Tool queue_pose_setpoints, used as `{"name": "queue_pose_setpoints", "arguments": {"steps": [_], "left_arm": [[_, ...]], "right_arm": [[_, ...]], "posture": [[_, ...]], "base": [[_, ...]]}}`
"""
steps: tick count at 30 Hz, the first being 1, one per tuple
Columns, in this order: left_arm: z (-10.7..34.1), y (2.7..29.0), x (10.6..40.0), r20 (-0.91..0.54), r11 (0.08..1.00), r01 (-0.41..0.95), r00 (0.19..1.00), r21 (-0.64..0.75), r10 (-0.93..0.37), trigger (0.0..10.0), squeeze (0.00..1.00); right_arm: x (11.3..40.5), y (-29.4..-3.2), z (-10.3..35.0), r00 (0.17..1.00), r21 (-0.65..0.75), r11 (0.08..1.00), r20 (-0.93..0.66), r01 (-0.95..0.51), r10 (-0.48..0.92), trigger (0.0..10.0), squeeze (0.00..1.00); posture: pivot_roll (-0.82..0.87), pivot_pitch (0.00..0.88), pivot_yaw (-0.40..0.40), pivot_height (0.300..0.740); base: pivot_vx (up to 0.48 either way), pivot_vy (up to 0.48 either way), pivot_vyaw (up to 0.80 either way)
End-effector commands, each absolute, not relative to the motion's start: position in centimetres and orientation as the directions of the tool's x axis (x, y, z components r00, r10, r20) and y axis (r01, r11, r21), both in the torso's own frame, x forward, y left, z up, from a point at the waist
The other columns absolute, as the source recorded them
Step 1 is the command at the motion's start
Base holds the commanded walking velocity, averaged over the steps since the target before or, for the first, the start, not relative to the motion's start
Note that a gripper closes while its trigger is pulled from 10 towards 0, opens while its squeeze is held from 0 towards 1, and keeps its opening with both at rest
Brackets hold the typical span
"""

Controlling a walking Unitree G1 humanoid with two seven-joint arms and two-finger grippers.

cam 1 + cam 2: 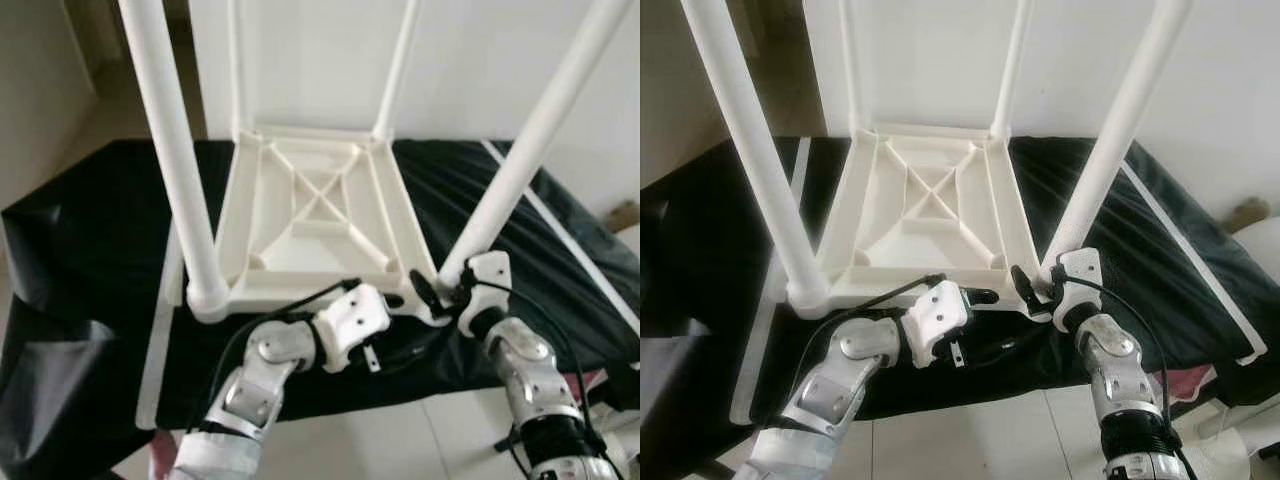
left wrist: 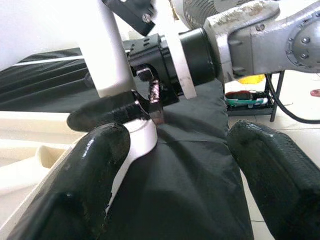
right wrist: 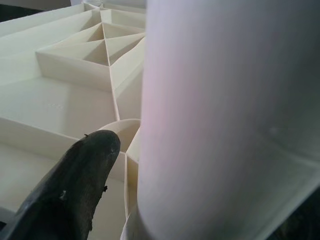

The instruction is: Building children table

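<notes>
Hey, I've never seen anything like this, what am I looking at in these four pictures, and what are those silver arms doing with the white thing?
This is a humanoid robot with two silver arms, each ending in two black fingers. The two wide pictures come from cameras in its head, looking down. The two close-ups come from cameras on its wrists.

A small white table lies upside down on a black cloth, its four legs pointing up. The right gripper is open around the base of the near right leg, where it meets the corner socket. The left gripper sits open beside that same corner; one of its fingers rests against the table's edge, holding nothing. It looks like the leg is being seated.
</notes>
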State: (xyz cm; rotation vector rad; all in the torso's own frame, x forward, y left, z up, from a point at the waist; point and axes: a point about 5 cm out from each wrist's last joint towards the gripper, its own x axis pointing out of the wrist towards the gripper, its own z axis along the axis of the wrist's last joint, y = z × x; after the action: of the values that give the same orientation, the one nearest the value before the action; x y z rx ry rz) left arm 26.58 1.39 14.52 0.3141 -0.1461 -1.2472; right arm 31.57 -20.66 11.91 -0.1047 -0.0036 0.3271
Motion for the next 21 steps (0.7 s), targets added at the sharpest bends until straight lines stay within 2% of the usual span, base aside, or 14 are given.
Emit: {"name": "queue_pose_setpoints", "arguments": {"steps": [1, 2, 4, 12, 13, 15, 16, 21], "left_arm": [[14.5, 1.6, 27.3, -0.018, 0.438, 0.843, 0.466, 0.314, -0.884, 10.0, 0.0], [14.6, 1.6, 27.3, -0.015, 0.439, 0.842, 0.467, 0.312, -0.884, 10.0, 0.0], [14.5, 1.6, 27.3, -0.013, 0.442, 0.842, 0.469, 0.31, -0.883, 10.0, 0.0], [14.6, 1.6, 27.3, -0.011, 0.44, 0.843, 0.466, 0.31, -0.885, 10.0, 0.0], [14.7, 1.6, 27.4, -0.01, 0.44, 0.843, 0.465, 0.309, -0.885, 10.0, 0.0], [14.7, 1.6, 27.4, -0.01, 0.44, 0.843, 0.465, 0.309, -0.885, 10.0, 0.0], [14.7, 1.5, 27.4, -0.01, 0.439, 0.844, 0.465, 0.308, -0.885, 10.0, 0.0], [14.6, 1.4, 27.3, -0.01, 0.435, 0.847, 0.46, 0.305, -0.888, 10.0, 0.0]], "right_arm": [[31.8, -20.5, 12.1, 0.939, -0.126, 0.931, -0.02, -0.343, 0.344, 4.6, 0.0], [31.7, -20.6, 11.9, 0.938, -0.124, 0.93, -0.024, -0.346, 0.346, 4.6, 0.0], [31.6, -20.6, 11.7, 0.935, -0.119, 0.927, -0.028, -0.355, 0.354, 0.0, 0.0], [31.2, -20.4, 11.2, 0.933, -0.096, 0.928, -0.026, -0.359, 0.358, 0.0, 0.0], [31.2, -20.4, 11.1, 0.934, -0.095, 0.929, -0.028, -0.357, 0.356, 1.3, 0.0], [31.2, -20.4, 11.1, 0.934, -0.095, 0.929, -0.028, -0.357, 0.356, 1.3, 0.0], [31.1, -20.4, 11.0, 0.941, -0.087, 0.937, -0.03, -0.338, 0.336, 10.0, 0.0], [30.9, -19.9, 10.7, 0.964, -0.074, 0.961, -0.045, -0.265, 0.263, 10.0, 0.0]], "posture": [[0.07, 0.0, -0.066, 0.74], [0.07, 0.0, -0.066, 0.74], [0.07, 0.0, -0.064, 0.74], [0.06, 0.0, -0.06, 0.74], [0.06, 0.0, -0.06, 0.74], [0.06, 0.0, -0.06, 0.74], [0.06, 0.0, -0.061, 0.74], [0.06, 0.0, -0.057, 0.74]], "base": [[0.0, 0.0, 0.0], [0.0, 0.0, 0.0], [0.0, 0.0, 0.0], [0.0, 0.0, 0.0], [0.0, 0.0, 0.0], [0.0, 0.0, 0.0], [0.0, 0.0, 0.0], [0.0, 0.0, 0.0]]}}
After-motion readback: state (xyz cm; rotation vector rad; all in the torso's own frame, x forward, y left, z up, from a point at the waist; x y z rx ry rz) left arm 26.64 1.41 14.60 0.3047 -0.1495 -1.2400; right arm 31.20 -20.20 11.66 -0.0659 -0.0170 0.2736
